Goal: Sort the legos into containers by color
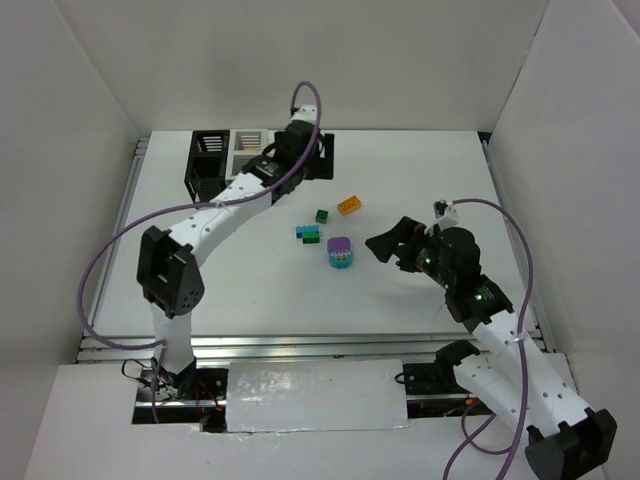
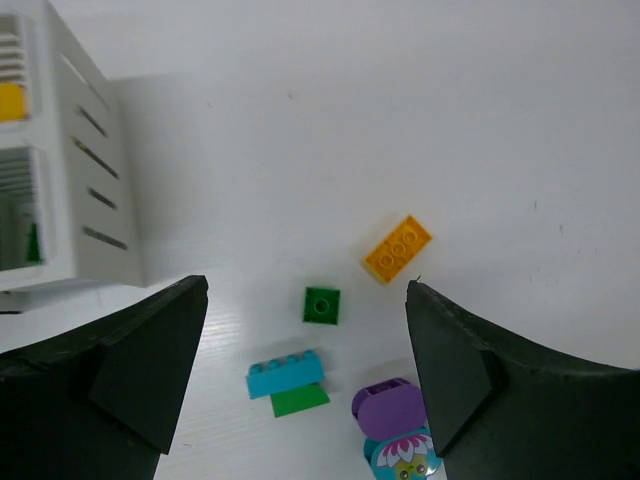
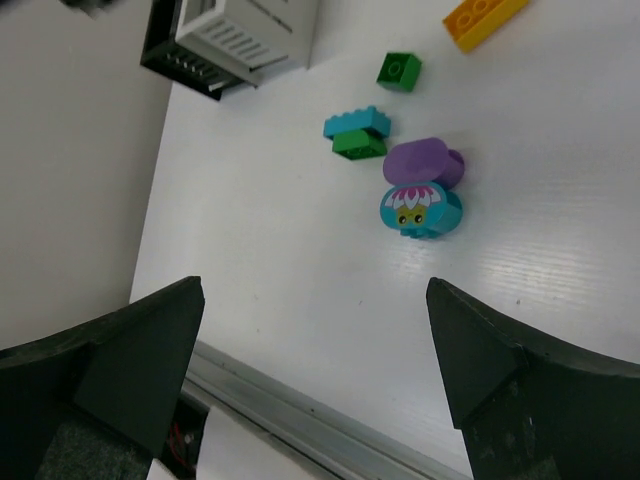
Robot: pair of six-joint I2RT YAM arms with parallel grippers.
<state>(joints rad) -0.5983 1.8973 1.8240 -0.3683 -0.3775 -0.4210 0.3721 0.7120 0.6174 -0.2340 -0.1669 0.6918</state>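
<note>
Four lego pieces lie mid-table: an orange brick (image 1: 349,204), a small green brick (image 1: 322,215), a teal brick on a green piece (image 1: 308,233), and a purple-and-teal flower-face piece (image 1: 340,252). The black bin (image 1: 208,162) and the white bin (image 1: 247,150) stand joined at the back left. My left gripper (image 1: 318,160) is open and empty beside the white bin. Its wrist view shows the orange brick (image 2: 398,248), green brick (image 2: 321,304) and teal brick (image 2: 286,374) below. My right gripper (image 1: 388,240) is open and empty, just right of the purple piece (image 3: 422,160).
The white bin (image 2: 95,200) holds a yellow lego (image 2: 10,100) and something green (image 2: 33,243). White walls enclose the table on three sides. A metal rail (image 3: 300,420) runs along the near edge. Purple cables loop off both arms.
</note>
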